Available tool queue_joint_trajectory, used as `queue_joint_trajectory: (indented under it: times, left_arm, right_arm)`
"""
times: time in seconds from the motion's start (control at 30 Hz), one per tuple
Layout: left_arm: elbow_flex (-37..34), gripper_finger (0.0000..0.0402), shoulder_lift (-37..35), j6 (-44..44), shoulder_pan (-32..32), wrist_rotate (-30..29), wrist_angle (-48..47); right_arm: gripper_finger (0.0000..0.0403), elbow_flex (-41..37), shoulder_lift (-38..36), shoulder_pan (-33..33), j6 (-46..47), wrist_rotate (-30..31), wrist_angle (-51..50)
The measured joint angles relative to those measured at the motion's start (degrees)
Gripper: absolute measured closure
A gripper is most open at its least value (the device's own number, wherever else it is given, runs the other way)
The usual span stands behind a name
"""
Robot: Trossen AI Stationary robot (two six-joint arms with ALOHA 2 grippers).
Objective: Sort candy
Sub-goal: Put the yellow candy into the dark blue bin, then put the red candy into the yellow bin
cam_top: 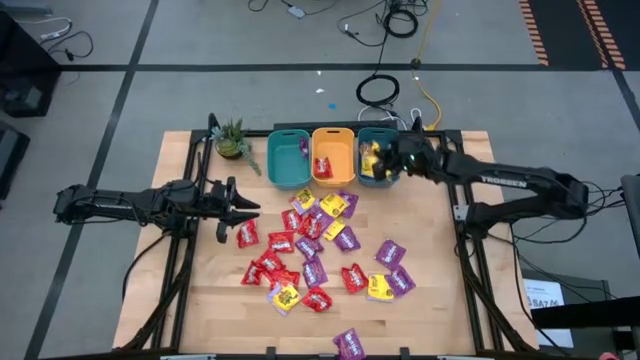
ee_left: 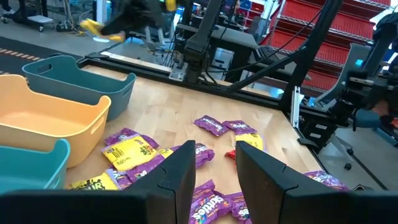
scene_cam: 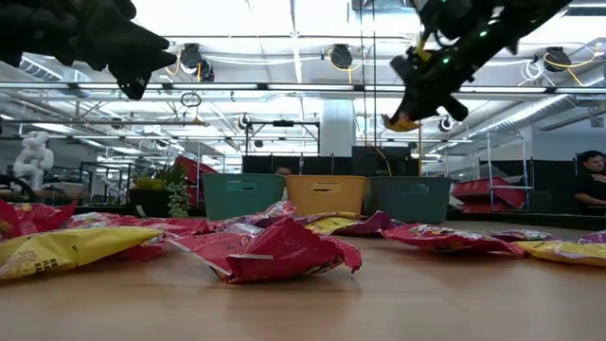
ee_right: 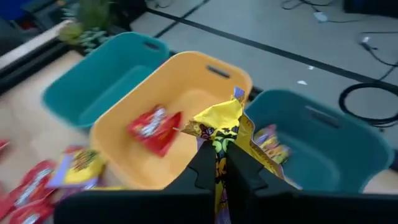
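Many red, purple and yellow candy packets (cam_top: 315, 250) lie flat in a loose heap on the wooden table's middle. My right gripper (ee_right: 222, 167) is shut on a yellow packet (ee_right: 219, 123) and hovers above the right teal bin (ee_right: 323, 143). In the low view the right gripper (scene_cam: 421, 95) is well above the bins. A red packet (ee_right: 152, 129) lies in the orange bin, and yellow packets (ee_right: 270, 144) in the right teal bin. My left gripper (cam_top: 238, 211) is open, raised by the heap's left edge, with packets (ee_left: 211, 205) below it. My right gripper pinches the yellow packet between its two fingers, at the packet's lower part (ee_right: 221, 149) as the wrist view shows it. The packet is lifted clear and sticks out beyond the fingertips, crumpled. In the low view it hangs at the fingers' free end (scene_cam: 400, 121).
Three bins stand in a row at the table's far edge: left teal bin (cam_top: 288, 158), orange bin (cam_top: 333, 155), right teal bin (cam_top: 378, 160). A small potted plant (cam_top: 232, 140) sits left of them. One purple packet (cam_top: 350, 343) lies near the table's near edge. Bare wood shows at the right.
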Motion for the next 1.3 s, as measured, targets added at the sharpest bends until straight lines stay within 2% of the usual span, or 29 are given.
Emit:
queue_joint_trajectory:
  times: [0.17, 0.3, 0.7, 0.87, 1.07, 1.3]
  left_arm:
    - [0.0, 0.0278, 0.0, 0.1, 0.0, 0.0, -0.2]
    - [0.0, 0.0278, 0.0, 0.0, 0.0, 0.0, -0.5]
    - [0.0, 0.0278, 0.0, 0.0, 0.0, 0.0, -0.4]
    - [0.0, 0.0278, 0.0, 0.0, 0.0, 0.0, -0.4]
    - [0.0, 0.0278, 0.0, -0.1, 0.0, 0.0, -0.5]
    - [0.0, 0.0278, 0.0, -0.1, 0.0, 0.0, -0.4]
  right_arm:
    - [0.0387, 3.3, 5.0, -4.7, -4.3, -0.7, -0.5]
    - [0.0361, 4.9, 6.6, -6.8, -3.3, -0.9, -1.6]
    - [0.0225, 5.0, 4.5, -7.7, -2.8, -1.0, -1.9]
    - [0.0181, 5.0, 3.1, -7.7, -2.8, -1.1, -2.7]
    - [0.0159, 5.0, 1.1, -7.7, -2.8, -1.0, -6.2]
    - [0.0164, 5.0, -2.2, -7.5, -0.9, -3.4, -12.5]
